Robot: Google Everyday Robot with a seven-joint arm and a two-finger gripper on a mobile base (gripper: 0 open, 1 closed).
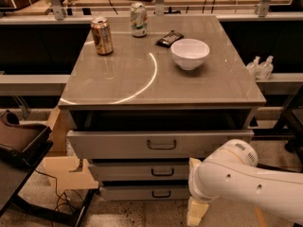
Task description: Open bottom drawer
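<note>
Camera view: my smooth white rounded arm (246,186) fills the near right. The cream gripper (195,211) sits low, just beside the flat grey bottom drawer (128,193); I cannot tell its state. The drawer sits recessed under two wider fronts. Farther back, a round white bowl (190,53) rests on the glossy grey cabinet top (142,84).

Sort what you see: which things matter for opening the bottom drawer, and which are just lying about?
For the job: bottom drawer; its loop handle; the tool, low beside the drawers' right end.

Lying about: gold can; green can; dark packet; white bowl; two small bottles off to the right.
</note>
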